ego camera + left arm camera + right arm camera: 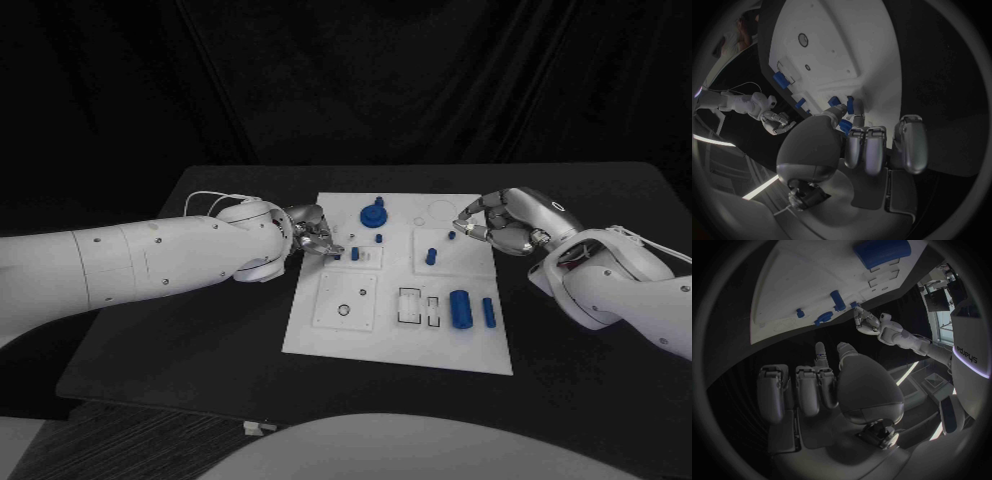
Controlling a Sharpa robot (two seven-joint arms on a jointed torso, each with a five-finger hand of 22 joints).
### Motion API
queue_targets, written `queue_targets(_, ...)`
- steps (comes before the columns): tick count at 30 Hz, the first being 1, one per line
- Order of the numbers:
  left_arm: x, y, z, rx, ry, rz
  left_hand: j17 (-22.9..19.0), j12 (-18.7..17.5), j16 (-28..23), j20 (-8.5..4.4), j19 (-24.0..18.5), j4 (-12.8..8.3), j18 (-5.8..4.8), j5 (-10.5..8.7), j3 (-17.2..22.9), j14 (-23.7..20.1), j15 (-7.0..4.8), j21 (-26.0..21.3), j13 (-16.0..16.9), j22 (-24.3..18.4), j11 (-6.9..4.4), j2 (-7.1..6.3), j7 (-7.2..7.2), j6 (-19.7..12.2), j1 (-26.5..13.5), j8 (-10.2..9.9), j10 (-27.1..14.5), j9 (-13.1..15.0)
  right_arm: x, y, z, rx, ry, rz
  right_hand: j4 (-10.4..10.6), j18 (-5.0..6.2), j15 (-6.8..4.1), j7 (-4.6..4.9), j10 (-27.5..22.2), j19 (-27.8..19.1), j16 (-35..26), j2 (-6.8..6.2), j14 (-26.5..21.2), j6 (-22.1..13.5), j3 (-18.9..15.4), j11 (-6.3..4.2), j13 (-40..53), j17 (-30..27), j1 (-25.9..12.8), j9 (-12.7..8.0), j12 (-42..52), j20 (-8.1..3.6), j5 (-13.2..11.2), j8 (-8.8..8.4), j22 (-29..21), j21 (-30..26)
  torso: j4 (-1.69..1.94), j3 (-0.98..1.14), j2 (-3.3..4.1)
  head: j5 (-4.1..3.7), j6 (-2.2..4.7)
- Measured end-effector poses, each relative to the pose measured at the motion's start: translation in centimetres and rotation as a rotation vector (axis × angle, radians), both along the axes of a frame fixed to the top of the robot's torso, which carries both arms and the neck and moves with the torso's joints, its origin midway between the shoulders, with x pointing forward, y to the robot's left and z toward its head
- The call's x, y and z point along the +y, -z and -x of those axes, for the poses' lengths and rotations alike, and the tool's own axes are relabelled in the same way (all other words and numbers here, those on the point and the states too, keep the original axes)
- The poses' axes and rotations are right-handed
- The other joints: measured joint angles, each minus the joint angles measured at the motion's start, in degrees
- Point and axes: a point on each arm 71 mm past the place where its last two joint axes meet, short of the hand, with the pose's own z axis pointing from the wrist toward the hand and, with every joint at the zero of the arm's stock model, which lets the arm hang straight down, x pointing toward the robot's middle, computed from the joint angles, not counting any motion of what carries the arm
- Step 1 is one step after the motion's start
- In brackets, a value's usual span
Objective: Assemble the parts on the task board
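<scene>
A black surface [188, 340] stands before a dark curtain, and the white task board [325, 335] lies in its middle. On the board, seen from the head view, a round blue part with a knob [374, 214] stands near 12 o'clock, a small blue peg [430, 256] stands a little right of the centre, and a large blue cylinder [460, 309] with a thin blue bar [489, 311] beside it lies toward 4 o'clock. Empty outlined slots [411, 306] are just left of the cylinder, and a round hole [343, 309] is toward 7 o'clock.

The left robot hand [309, 240] is at the board's 9 o'clock edge, its fingers [864, 150] curled in, and its fingertips are close to a small blue part [355, 254]. Whether it really pinches this part cannot be told. The right robot hand [505, 222] hangs over the board's 2 o'clock corner with fingers bent; it seems to hold nothing, but this also cannot be told for sure.

The step in hand is probably seating the small part at the left side. To do it well, the left robot hand should keep the part upright, bring it exactly over its hole, and press straight down without pushing the board.

On the robot's body, in the right wrist view, a word [967, 353] can be read upside down, "sharpa".
</scene>
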Motion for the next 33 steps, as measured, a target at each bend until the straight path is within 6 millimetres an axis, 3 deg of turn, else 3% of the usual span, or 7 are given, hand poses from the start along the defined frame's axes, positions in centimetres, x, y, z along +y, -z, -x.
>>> queue_targets(3, 0.01, 0.03, 0.01, 0.002, 0.001, -0.001, 0.0, 0.0, 0.0, 0.00, 0.0, 0.4, 0.00, -1.35, -0.4, 0.0, 0.00, 0.0, 0.0, 0.0, 0.00, -0.70, 0.00, 0.0, -0.7, 0.0, 0.0, 0.0, 0.00, 0.00, 0.00, 0.000, 0.000, 0.000, 0.0, 0.00, 0.00, 0.00, 0.0, 0.0, 0.0, 0.00, 0.0, 0.0, 0.0, 0.00, 0.0, 0.0, 0.0, 0.0, 0.0, 0.00, 0.0, 0.00, 0.0, 0.0, 0.00, 0.00, 0.00, 0.00, 0.00)
queue_targets(8, 0.05, 0.11, 0.05, 0.008, 0.003, -0.004, 0.0, 0.0, 0.0, 0.00, 0.0, 1.0, 0.00, -3.95, -1.0, 0.0, 0.00, 0.0, 0.0, 0.0, 0.01, -0.22, 0.00, 0.0, -1.3, 0.0, 0.0, -0.1, 0.00, 0.01, 0.01, 0.000, 0.000, 0.000, 0.0, 0.00, 0.00, 0.00, 0.0, 0.0, 0.0, -0.36, 0.0, 0.0, 0.0, 0.00, 0.0, 0.0, 0.5, 0.0, 0.0, 0.00, 0.0, 0.00, 0.0, 0.0, 0.00, 0.00, 0.00, 0.03, 0.00)
queue_targets(12, 0.11, 0.15, 0.06, 0.013, 0.005, -0.007, 0.0, 0.0, 0.0, 0.01, 0.0, 2.0, 0.00, -5.48, -2.0, 0.0, 0.01, 0.0, 0.0, 0.0, 0.02, 0.33, 0.00, 0.0, -1.9, 0.0, 0.0, -0.3, 0.03, 0.01, 0.01, 0.000, -0.001, 0.000, 0.0, 0.00, 0.00, 0.00, 0.0, 0.0, 0.0, 0.38, 0.0, 0.0, 0.0, 0.00, 0.0, 0.0, 1.3, 0.0, 0.0, 0.00, 0.9, 0.00, 0.0, 0.0, 0.00, 0.00, -0.01, 0.07, 0.00)
queue_targets(14, 0.15, 0.17, 0.07, 0.015, 0.005, -0.008, 0.0, 0.0, 0.0, 0.01, 0.0, 2.0, 0.00, -5.49, -2.1, 0.0, 0.01, 0.0, 0.0, 0.0, 0.02, -0.29, 0.00, 0.0, -2.9, 0.0, 0.0, -0.3, 0.04, 0.02, 0.00, 0.000, -0.001, 0.000, 0.0, 0.00, 0.00, 0.00, 0.0, 0.0, 0.0, 0.38, 0.0, 0.0, 0.0, 0.00, 0.0, 0.0, 1.3, 0.0, 0.0, 0.00, 0.9, -0.02, 0.0, 0.0, 0.00, 0.00, -0.01, 0.08, 0.00)
queue_targets(15, 0.17, 0.18, 0.08, 0.016, 0.005, -0.009, 0.0, 0.0, 0.0, 0.01, 0.0, 3.4, 0.00, -5.49, -3.4, 0.0, 0.01, 0.0, 0.0, 0.0, 0.02, -0.29, 0.00, 0.0, -2.9, 0.0, 0.0, -0.4, 0.05, 0.02, 0.00, 0.000, -0.001, 0.000, 0.0, -0.01, 0.00, 0.00, 0.0, 0.0, 0.0, 0.38, 0.0, 0.0, 0.0, 0.00, 0.0, 0.0, 1.3, 0.0, 0.0, 0.00, 0.9, -0.11, 0.0, 0.0, 0.00, 0.00, -0.01, 0.09, 0.00)
queue_targets(24, 0.31, 0.22, 0.09, 0.019, 0.004, -0.011, 0.0, 0.0, 0.0, 0.01, 0.0, 6.1, 0.00, -5.43, -6.1, 0.0, 0.01, 0.0, 0.0, 0.0, 0.03, 0.09, 0.01, 0.0, -5.1, 0.0, 0.0, -0.6, 0.03, 0.06, -0.03, 0.001, 0.000, 0.000, 0.0, -0.01, 0.00, 0.00, 0.0, 0.0, 0.0, -0.14, 0.0, 0.0, 0.0, 0.00, 0.0, 0.0, 1.8, 0.0, 0.0, 0.00, 2.7, -0.11, 0.0, 0.0, 0.00, 0.00, -0.01, 0.18, 0.00)
queue_targets(33, 0.24, 0.15, 0.03, 0.006, 0.011, 0.001, 0.0, 0.0, 0.0, 0.01, 0.0, 6.1, 0.01, -4.26, -6.1, 0.0, 0.01, 0.0, 0.0, 0.0, 0.01, 1.22, -0.28, 1.5, -6.2, 0.1, 0.0, -0.4, -0.01, 0.08, -0.09, 0.000, 0.002, 0.002, -0.7, 0.00, 0.00, 0.00, 0.0, 0.0, 0.0, -0.14, 0.0, 0.0, 0.7, 0.00, 0.0, 0.0, 1.8, 0.0, 0.0, 0.00, 2.7, -0.22, 0.0, 0.0, 0.01, 0.01, -0.01, 0.13, 0.00)
